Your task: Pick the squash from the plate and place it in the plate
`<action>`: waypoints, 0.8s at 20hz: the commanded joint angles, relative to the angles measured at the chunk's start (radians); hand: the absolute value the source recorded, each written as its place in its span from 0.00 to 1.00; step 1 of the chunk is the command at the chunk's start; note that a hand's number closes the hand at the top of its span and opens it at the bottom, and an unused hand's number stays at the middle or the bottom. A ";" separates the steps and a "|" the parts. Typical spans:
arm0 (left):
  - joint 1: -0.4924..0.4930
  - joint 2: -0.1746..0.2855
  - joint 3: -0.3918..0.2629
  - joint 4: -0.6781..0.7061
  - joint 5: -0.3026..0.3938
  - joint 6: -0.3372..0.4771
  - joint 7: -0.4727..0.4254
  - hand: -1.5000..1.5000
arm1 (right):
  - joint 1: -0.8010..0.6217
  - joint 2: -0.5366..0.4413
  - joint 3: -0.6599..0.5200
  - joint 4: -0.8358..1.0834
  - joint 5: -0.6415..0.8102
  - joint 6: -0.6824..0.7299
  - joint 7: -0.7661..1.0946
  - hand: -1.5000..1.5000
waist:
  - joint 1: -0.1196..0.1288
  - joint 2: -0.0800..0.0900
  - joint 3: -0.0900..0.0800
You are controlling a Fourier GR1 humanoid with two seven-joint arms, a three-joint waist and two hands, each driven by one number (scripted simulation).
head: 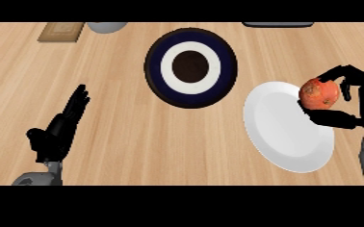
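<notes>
An orange-red squash [319,94] sits at the right side of the white plate [280,134], over its rim. My right hand [341,118] curls round it, fingers arched over its top and thumb under it. A dark blue plate [190,68] with a white ring and dark centre lies at the middle of the counter, with nothing on it. My left hand [60,127] stays open at the lower left, fingers straight and pointing up, apart from both plates.
A tan board [61,31] and a grey rounded object [107,27] lie at the far left edge. A dark flat object [277,24] shows at the far right edge. Bare wood lies between the two plates and around the left hand.
</notes>
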 commanded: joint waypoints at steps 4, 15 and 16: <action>-0.017 0.011 0.059 0.045 0.005 -0.063 -0.022 0.50 | -0.128 0.087 0.107 -0.008 0.106 -0.004 0.122 1.00 | 0.004 0.002 0.000; -0.037 -0.025 0.053 0.057 -0.033 -0.053 -0.029 0.50 | -0.471 0.253 0.218 0.287 0.178 -0.005 0.227 1.00 | 0.014 0.004 0.000; -0.005 -0.024 0.047 0.049 -0.047 -0.057 -0.034 0.50 | -0.498 0.255 0.210 0.300 0.180 0.000 0.237 1.00 | 0.012 0.003 0.000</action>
